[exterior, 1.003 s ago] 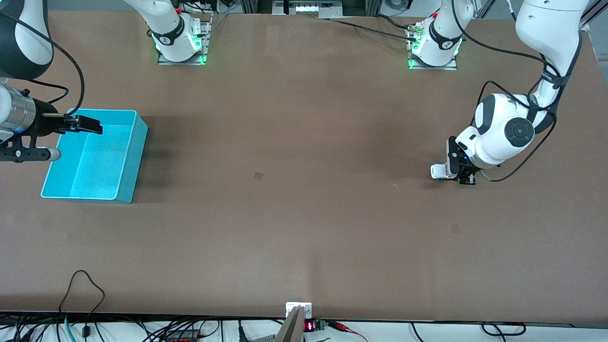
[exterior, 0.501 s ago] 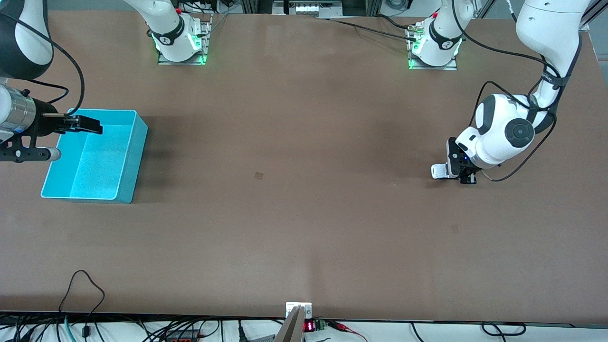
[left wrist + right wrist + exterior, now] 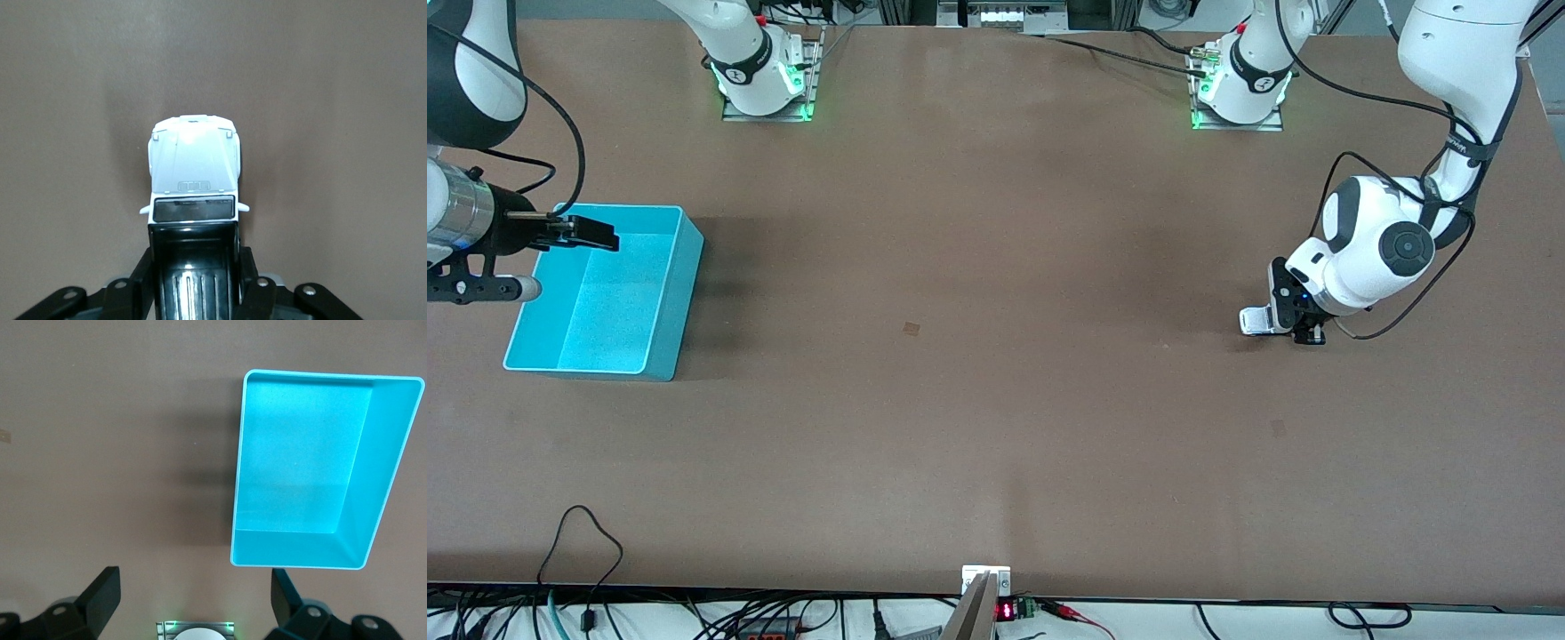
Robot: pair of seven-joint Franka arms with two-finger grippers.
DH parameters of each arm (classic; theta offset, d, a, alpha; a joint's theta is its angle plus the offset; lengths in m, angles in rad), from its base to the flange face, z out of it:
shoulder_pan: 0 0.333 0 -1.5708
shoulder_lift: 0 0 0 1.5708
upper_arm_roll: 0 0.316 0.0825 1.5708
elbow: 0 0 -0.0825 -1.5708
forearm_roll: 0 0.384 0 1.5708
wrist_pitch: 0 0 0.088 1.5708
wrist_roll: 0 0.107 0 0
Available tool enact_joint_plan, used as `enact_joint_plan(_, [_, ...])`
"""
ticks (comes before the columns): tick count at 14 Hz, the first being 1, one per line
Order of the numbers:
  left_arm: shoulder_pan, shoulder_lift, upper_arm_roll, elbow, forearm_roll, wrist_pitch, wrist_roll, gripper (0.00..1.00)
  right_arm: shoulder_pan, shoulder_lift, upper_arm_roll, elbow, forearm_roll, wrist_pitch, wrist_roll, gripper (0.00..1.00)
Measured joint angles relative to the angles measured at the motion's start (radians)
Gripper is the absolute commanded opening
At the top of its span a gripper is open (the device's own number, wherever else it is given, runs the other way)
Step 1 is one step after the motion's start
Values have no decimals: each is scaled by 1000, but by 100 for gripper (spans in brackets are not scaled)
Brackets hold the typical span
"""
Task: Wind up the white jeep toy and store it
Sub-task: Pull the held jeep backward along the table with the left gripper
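Observation:
The white jeep toy (image 3: 1252, 322) is at the left arm's end of the table, low at the table surface. My left gripper (image 3: 1294, 325) is shut on its rear part. In the left wrist view the jeep (image 3: 193, 167) points away from the gripper (image 3: 193, 273), white hood ahead, and the black ribbed roof sits between the fingers (image 3: 248, 270). The teal bin (image 3: 679, 302) stands at the right arm's end of the table. My right gripper (image 3: 596, 236) hangs open and empty over the bin's edge that is farthest from the front camera. The right wrist view shows the bin (image 3: 380, 473) with nothing in it.
The two arm bases (image 3: 765, 84) (image 3: 1238, 93) stand on the table's edge farthest from the front camera. A small dark mark (image 3: 911, 328) lies mid-table and another (image 3: 1278, 428) lies nearer to the front camera than the jeep. Cables (image 3: 578, 533) run along the table's near edge.
My left gripper has shifted slightly toward the left arm's end of the table, and the jeep has moved with it. The right arm has not moved.

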Motion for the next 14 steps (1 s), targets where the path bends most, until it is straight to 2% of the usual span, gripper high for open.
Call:
enact_joint_plan(9, [74,1,0,0,25,3,2,19,0,0,0,0,0,0,0,100])
enact_joint_plan(14, [126,5,1,3,107,8,2,18,0,0,0,0,0,0,0,100])
